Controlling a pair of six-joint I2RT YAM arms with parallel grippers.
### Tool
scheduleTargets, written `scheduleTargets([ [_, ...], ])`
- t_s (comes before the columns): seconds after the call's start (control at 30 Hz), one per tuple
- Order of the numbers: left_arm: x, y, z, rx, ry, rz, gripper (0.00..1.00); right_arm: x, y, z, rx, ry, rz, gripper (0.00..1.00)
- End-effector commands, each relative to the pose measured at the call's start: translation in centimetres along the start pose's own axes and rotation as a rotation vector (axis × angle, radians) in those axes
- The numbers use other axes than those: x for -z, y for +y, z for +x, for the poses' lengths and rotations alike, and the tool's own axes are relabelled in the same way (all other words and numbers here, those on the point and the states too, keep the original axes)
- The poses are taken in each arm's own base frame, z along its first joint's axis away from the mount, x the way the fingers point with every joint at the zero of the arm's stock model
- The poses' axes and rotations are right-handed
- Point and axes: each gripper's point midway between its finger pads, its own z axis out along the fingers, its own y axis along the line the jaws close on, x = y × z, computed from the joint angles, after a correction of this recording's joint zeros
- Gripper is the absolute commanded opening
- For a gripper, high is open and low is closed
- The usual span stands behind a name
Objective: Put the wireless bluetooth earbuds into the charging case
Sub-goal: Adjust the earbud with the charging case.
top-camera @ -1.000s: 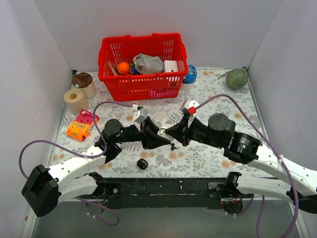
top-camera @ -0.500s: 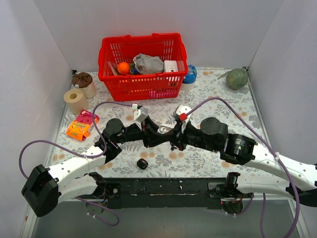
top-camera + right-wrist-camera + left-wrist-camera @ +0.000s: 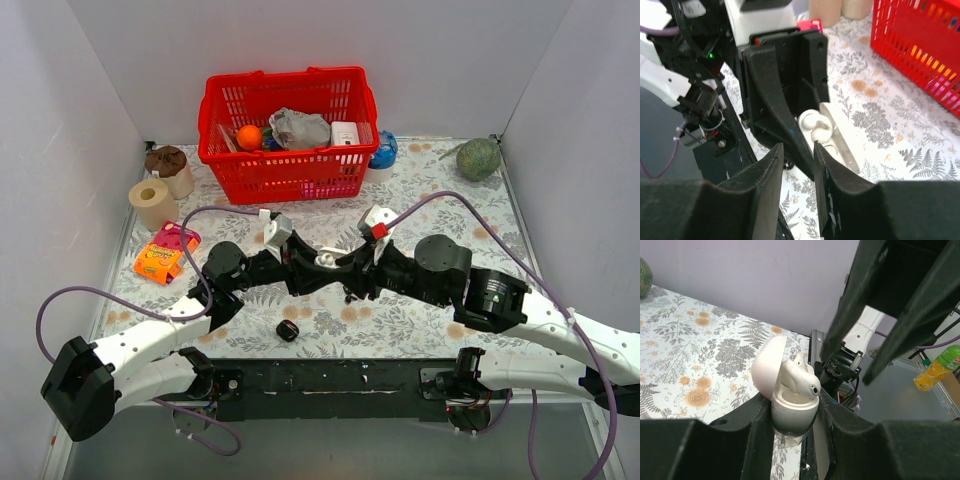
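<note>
Top external: note both arms meeting at mid-table, left gripper point(image 3: 318, 268) clamped on the open white charging case point(image 3: 326, 260), right gripper point(image 3: 347, 282) just beside it at 3 o'clock. Note also a black pebble-shaped object point(image 3: 288, 330) lying loose at 6 o'clock of the case and a red basket point(image 3: 285, 175) well off at 12. Left wrist: see the case point(image 3: 792, 407) upright between the fingers, lid point(image 3: 767, 367) standing open toward 10 o'clock, one of the white earbuds point(image 3: 801, 379) in its well but tilted and proud of the rim. See the right fingers at 1 o'clock, apart, nothing between them. Right wrist: look past parted fingers onto two rounded earbud tops point(image 3: 815, 127) side by side in the case. Judged the tail of insertion. Next: press the proud earbud squarely down until seated, then tip the lid shut.
</note>
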Motion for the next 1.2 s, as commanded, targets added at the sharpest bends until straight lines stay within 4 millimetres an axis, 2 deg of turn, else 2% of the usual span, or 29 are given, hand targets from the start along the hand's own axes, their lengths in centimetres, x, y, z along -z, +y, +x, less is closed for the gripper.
scheduleTargets([
  [0.0, 0.7, -1.6, -1.6, -0.079, -0.066, 0.045, 0.0, 1.8, -0.3, -4.7, -0.02, -0.118, 0.032, 0.39],
  [0.5, 0.9, -2.5, -1.7, -0.114, -0.07, 0.089, 0.0, 0.1, 0.2, -3.9, -0.034, -0.07, 0.017, 0.39],
  [0.63, 1.0, -2.7, -1.7, -0.121, -0.07, 0.093, 0.0, -0.4, -0.3, -3.5, -0.046, -0.061, 0.049, 0.39],
  [1.17, 0.9, -2.8, -0.5, -0.153, -0.029, 0.09, 0.0, -1.2, -0.9, -4.2, -0.09, -0.101, 0.094, 0.39],
])
